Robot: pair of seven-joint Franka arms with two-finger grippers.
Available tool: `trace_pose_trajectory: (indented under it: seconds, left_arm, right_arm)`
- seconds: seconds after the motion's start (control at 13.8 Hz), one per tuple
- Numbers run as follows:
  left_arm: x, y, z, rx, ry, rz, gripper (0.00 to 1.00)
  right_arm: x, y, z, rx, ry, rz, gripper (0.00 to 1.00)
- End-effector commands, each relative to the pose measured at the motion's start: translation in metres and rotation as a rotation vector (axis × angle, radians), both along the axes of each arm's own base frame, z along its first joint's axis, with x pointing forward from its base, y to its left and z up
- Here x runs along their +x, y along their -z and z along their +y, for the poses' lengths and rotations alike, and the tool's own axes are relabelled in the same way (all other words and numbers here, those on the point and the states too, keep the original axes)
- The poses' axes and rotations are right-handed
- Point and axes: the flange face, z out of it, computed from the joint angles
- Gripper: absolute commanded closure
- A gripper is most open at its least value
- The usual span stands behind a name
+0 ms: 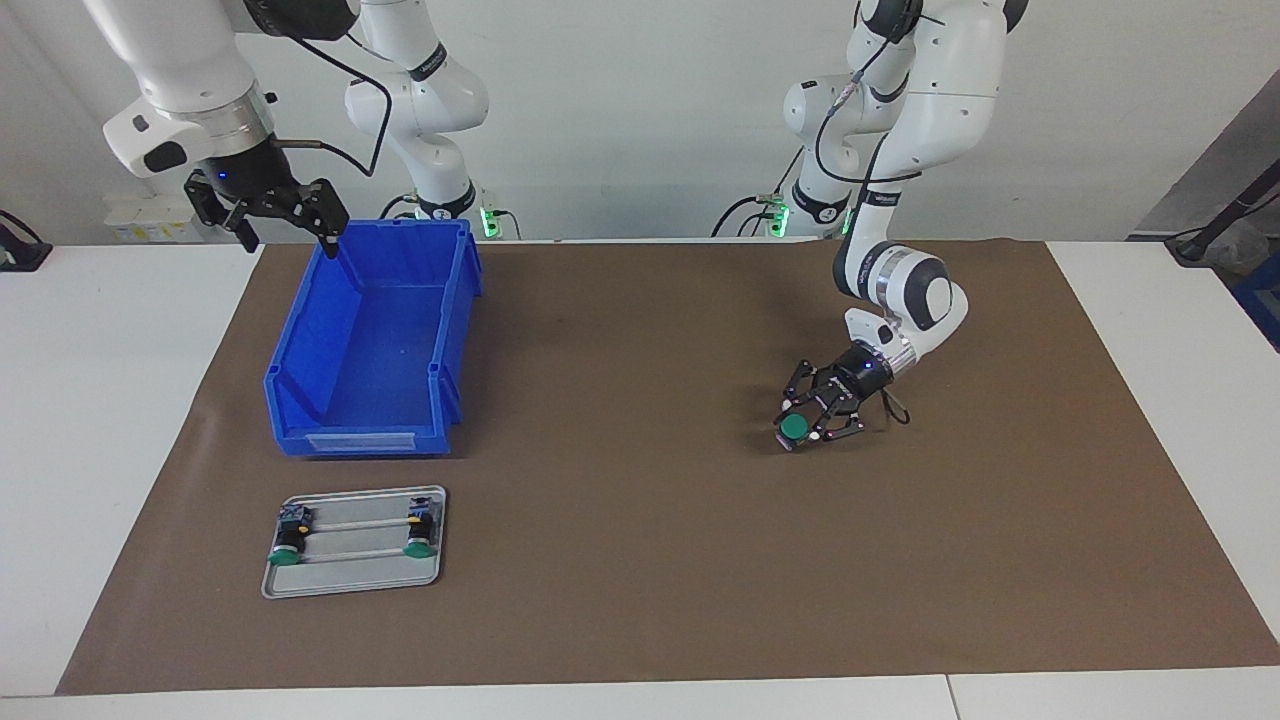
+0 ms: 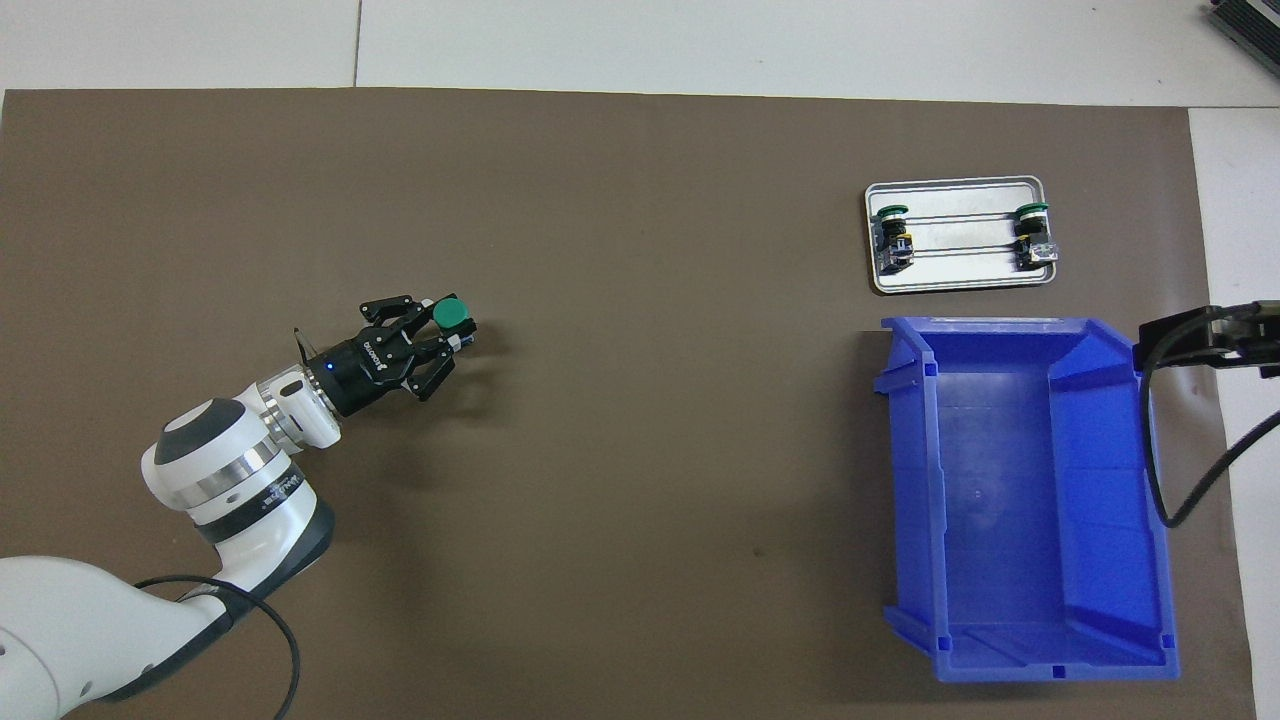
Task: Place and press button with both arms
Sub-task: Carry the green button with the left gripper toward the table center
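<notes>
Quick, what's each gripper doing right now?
Left gripper: closed on a green button, low over the brown mat.
Right gripper: open, empty, above the blue bin.

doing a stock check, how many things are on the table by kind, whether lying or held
buttons: 3, one in the left gripper, two on the tray
tray: 1
bin: 1
mat: 1
total: 6

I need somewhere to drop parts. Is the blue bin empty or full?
Empty: the blue bin shows only its bare floor in both views.
</notes>
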Motion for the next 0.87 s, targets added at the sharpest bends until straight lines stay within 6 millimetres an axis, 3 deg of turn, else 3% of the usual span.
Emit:
trace_pose_trajectory:
  seconds: [0.0,0.14,0.36,0.8]
  left_arm:
    - [0.008,0.001,-0.006,-0.043,-0.015,-0.041,0.9]
    - [0.004,0.003,-0.013,-0.054,0.001,-0.039,0.89]
    - [-0.021,0.014,-0.018,-0.054,0.034,-0.06,0.88]
    - [-0.049,0.013,-0.029,-0.141,0.085,-0.089,0.9]
  right_arm:
    - [-0.006,-0.001,0.0,0.005,-0.014,-0.008,0.0]
    - [-0.006,-0.001,0.0,0.005,-0.014,-0.008,0.0]
    - [-0.006,-0.001,0.0,0.005,-0.014,-0.007,0.0]
    - [-0.006,-0.001,0.0,0.005,-0.014,-0.008,0.0]
